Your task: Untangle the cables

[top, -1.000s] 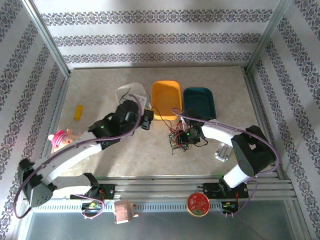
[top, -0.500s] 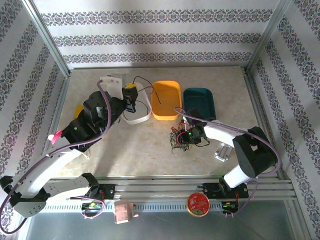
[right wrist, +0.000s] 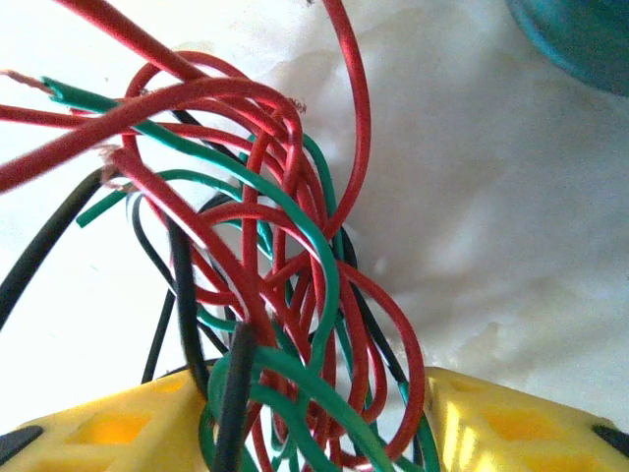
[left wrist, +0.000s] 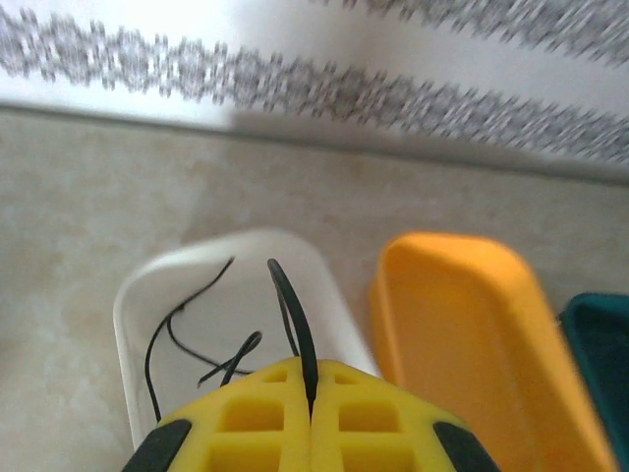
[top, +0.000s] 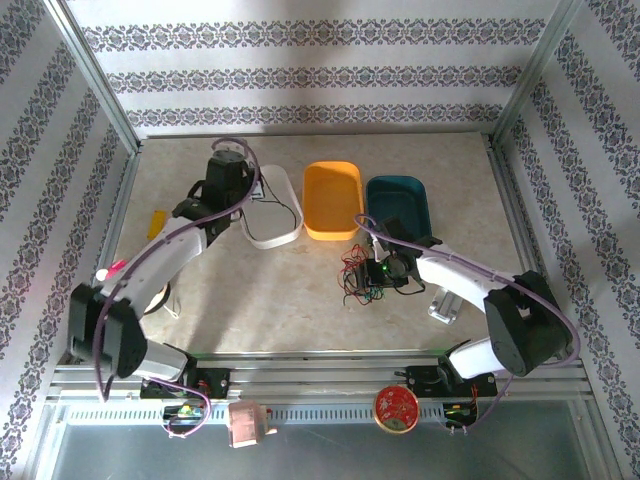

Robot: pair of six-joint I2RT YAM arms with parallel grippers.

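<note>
Over tray (left wrist: 126,315), left end effector (left wrist: 310,385) brought cable (left wrist: 291,307)

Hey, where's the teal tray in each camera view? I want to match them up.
Top external: the teal tray is the rightmost of three trays, right of the orange tray.
Left wrist: the tray is a sliver at the right edge, right of the orange tray.
Right wrist: the tray fills the top right corner, beyond the cable tangle.
Shared landmark: the pale table under it.

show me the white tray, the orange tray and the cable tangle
white tray (top: 272,243), top external view, near rim
orange tray (top: 332,200), top external view, bare floor
cable tangle (top: 352,280), top external view, middle of bundle
</note>
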